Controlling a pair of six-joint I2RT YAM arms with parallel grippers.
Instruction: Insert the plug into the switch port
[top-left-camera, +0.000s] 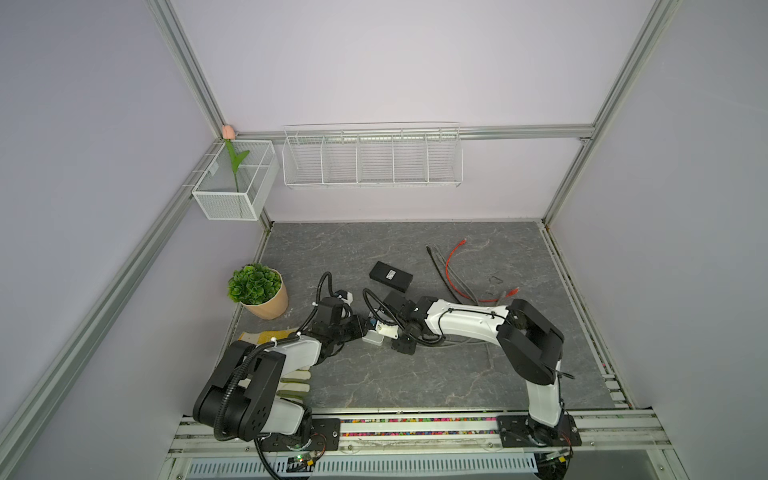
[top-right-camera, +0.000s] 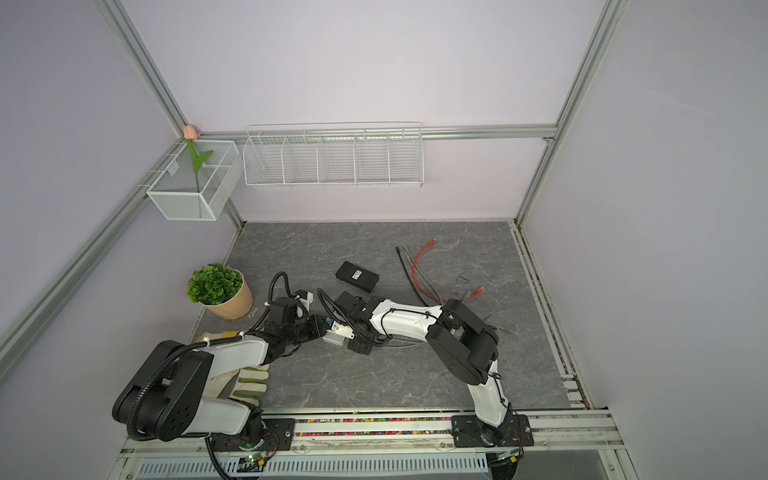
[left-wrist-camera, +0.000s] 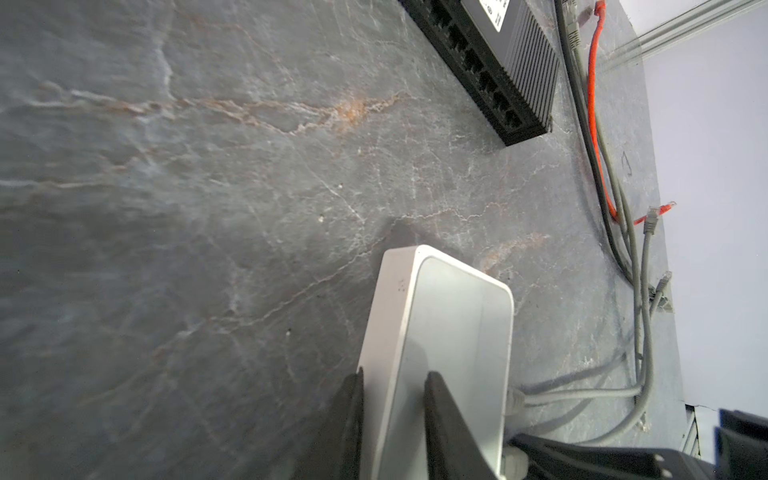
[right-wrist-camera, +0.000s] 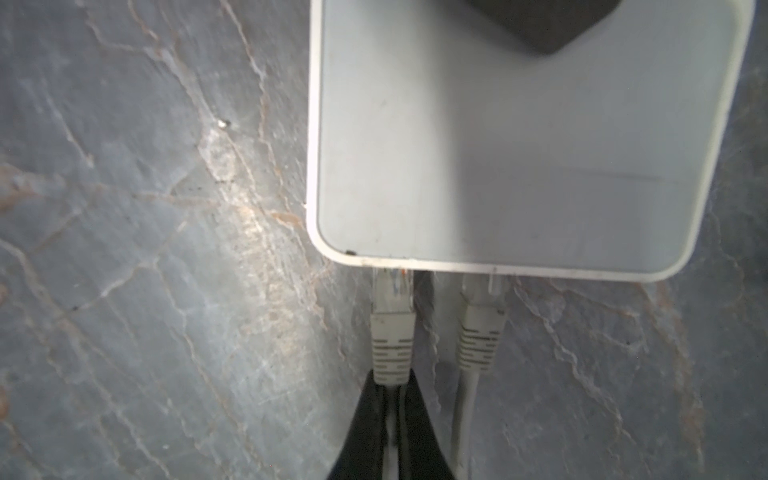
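A white switch (right-wrist-camera: 519, 145) lies near the middle of the grey table (top-left-camera: 415, 374). My left gripper (left-wrist-camera: 394, 378) is closing on one edge of it, one finger at each face of the switch (left-wrist-camera: 449, 332). In the right wrist view a grey plug (right-wrist-camera: 392, 316) points at the switch's port side. Its clear tip meets the switch's edge; how deep it sits I cannot tell. My right gripper (right-wrist-camera: 392, 384) is shut on the plug's rear boot and cable. A second grey plug (right-wrist-camera: 480, 328) sits in the neighbouring port. In both top views the two grippers meet at the switch (top-left-camera: 372, 338) (top-right-camera: 333, 337).
A black switch (top-left-camera: 390, 275) (left-wrist-camera: 498, 62) lies farther back. Loose red and grey cables (top-left-camera: 457, 270) trail to its right. A potted plant (top-left-camera: 257, 291) stands at the left, and a work glove (top-left-camera: 291, 378) lies under the left arm. Wire baskets (top-left-camera: 372, 156) hang on the back wall.
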